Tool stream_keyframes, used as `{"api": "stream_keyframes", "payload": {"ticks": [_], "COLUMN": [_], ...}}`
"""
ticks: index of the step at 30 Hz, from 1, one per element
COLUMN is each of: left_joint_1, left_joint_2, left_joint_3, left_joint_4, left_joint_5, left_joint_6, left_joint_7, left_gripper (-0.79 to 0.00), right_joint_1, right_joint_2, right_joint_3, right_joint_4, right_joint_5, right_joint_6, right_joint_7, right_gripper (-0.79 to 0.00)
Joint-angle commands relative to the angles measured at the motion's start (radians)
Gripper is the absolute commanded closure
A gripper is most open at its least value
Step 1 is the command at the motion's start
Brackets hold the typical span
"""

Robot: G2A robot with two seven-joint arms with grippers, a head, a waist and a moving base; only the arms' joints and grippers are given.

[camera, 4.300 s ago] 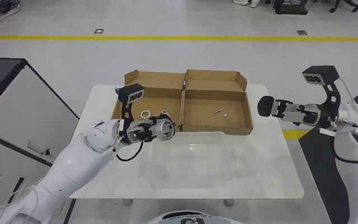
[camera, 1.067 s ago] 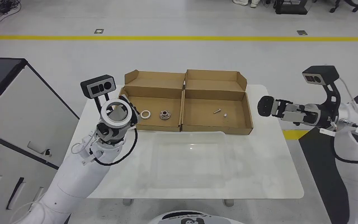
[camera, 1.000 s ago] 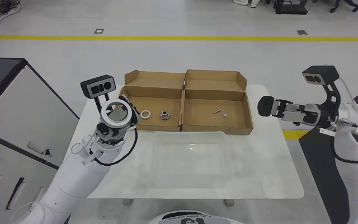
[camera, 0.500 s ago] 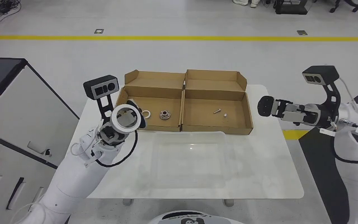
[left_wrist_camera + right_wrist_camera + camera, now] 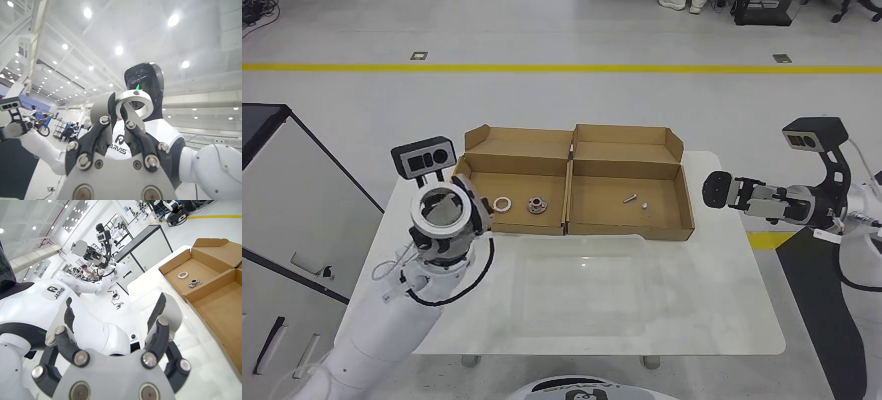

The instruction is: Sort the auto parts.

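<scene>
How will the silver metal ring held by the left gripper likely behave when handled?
The silver metal ring looks thick-walled and solid: probably stiff and heavy for its size. Its polished surface may slip, as the jaws of the left gripper pinch one wall only. Round, it would likely roll on edge.

Metal ring (image 5: 133,106) in left pincer (image 5: 118,111)

Overhead over table (image 5: 722,300); left wrist skyward, right toward boxes (image 5: 213,306)

A silver ring (image 5: 144,111) with a side hole, pinched in left hand (image 5: 118,109).
</scene>
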Motion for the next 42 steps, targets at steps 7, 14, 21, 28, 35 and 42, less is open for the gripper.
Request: {"api": "stream_keyframes", "payload": {"ticks": [7, 14, 21, 28, 35, 42], "left_joint_1": [0.002, 0.010, 0.019, 0.037, 0.050, 0.054], "left_joint_2": [-0.018, -0.027, -0.031, -0.039, -0.049, -0.052], "left_joint_3": [-0.024, -0.065, -0.089, -0.081, -0.088, -0.083], "left_joint_4": [-0.008, 0.027, 0.028, 0.014, 0.006, -0.003], "left_joint_5": [-0.072, 0.073, 0.227, 0.180, 0.088, 0.064], "left_joint_6": [0.042, 0.073, 0.082, 0.073, 0.079, 0.086], "left_joint_7": [-0.044, -0.075, -0.084, -0.075, -0.074, -0.081], "left_gripper": [0.000, 0.000, 0.000, 0.000, 0.000, 0.000], "right_joint_1": [0.000, 0.000, 0.000, 0.000, 0.000, 0.000], "right_joint_2": [0.000, 0.000, 0.000, 0.000, 0.000, 0.000], "right_joint_3": [0.000, 0.000, 0.000, 0.000, 0.000, 0.000], "right_joint_4": [0.000, 0.000, 0.000, 0.000, 0.000, 0.000], "right_joint_5": [0.000, 0.000, 0.000, 0.000, 0.000, 0.000], "right_joint_6": [0.000, 0.000, 0.000, 0.000, 0.000, 0.000], "right_joint_7": [0.000, 0.000, 0.000, 0.000, 0.000, 0.000], "right_gripper": [-0.785, -0.785, -0.785, -0.785, -0.785, -0.785]}}
